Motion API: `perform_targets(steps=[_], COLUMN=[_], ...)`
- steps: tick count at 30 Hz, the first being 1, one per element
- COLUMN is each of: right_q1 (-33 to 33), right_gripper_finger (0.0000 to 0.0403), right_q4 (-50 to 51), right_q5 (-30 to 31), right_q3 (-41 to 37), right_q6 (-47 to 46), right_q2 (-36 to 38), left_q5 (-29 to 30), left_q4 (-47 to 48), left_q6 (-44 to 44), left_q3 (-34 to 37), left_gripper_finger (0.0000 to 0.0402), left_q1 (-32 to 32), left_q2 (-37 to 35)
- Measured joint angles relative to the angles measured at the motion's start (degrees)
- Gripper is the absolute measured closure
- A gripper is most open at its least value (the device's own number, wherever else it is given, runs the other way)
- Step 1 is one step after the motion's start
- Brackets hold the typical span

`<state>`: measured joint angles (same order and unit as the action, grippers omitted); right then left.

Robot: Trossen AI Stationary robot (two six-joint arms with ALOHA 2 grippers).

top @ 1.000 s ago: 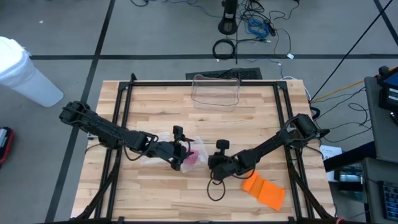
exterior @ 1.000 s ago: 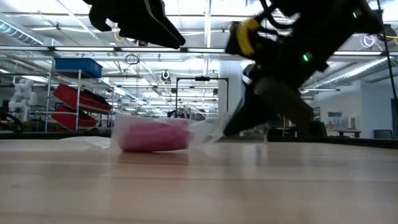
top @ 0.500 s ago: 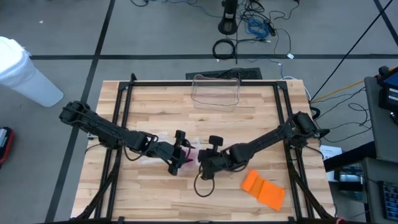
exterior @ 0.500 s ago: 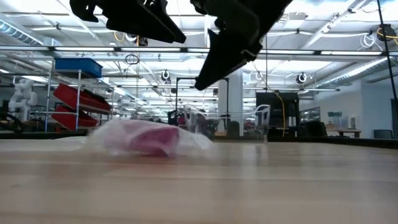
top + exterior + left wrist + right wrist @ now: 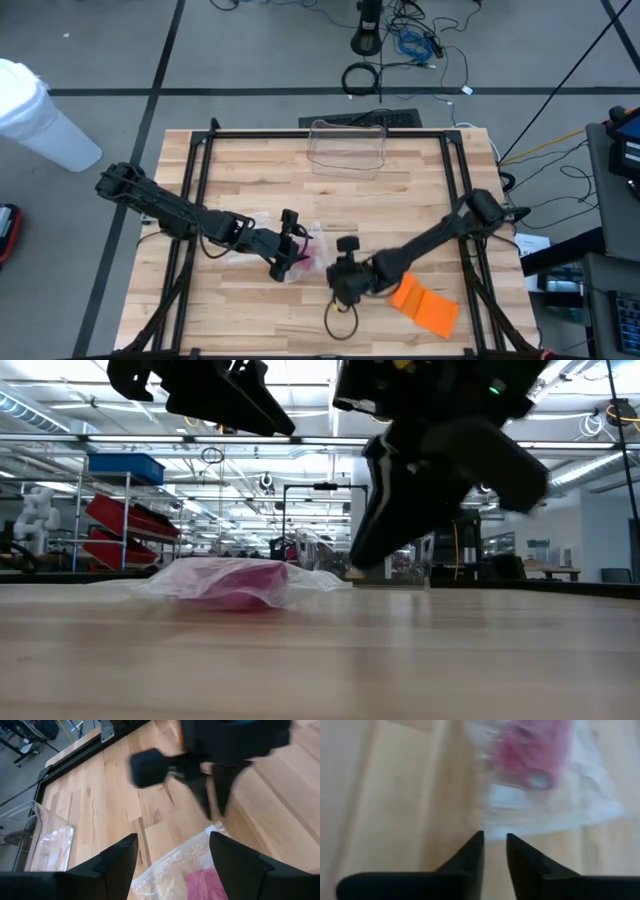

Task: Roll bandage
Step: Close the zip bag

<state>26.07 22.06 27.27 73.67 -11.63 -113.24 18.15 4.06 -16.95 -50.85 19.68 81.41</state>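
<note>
No text, label, brand, number or sign can be read in any of the views. The wrapper, the orange item, the clear box and the shelving in the room behind the table carry no lettering that can be made out.

Bright, even overhead light; right wrist view blurred, soft shadows.
</note>
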Motion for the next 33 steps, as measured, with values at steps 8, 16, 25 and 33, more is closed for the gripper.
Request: perform_targets(steps=[8,16,25,33], right_q1=[4.61,4.24,1.87,0.2], right_gripper_finger=[0.0226,0.0211,0.0354,0.0402], right_q4=[-6.15,-10.5,-7.02,-4.82], right_q5=[19.36,19.58,19.08,16.57], right_q3=[-0.04,0.28,-0.03,-0.26], right_q6=[8.21,11.68,4.4,0.02], right_q2=[-7.08,-11.19,-9.04,-6.11], left_q5=[7.82,9.6,7.74,6.25], left_q4=[-2.22,-1.16,-0.93,-0.97], left_q6=[-2.48,-3.02,-3.0,-2.91], left_q3=[0.0,-0.02,-0.02,0.0], left_gripper_finger=[0.0149,0.0149,0.0149,0.0149], left_q1=[0.0,0.04,0.0,0.0], left_q2=[-0.01,-0.02,-0.02,-0.02])
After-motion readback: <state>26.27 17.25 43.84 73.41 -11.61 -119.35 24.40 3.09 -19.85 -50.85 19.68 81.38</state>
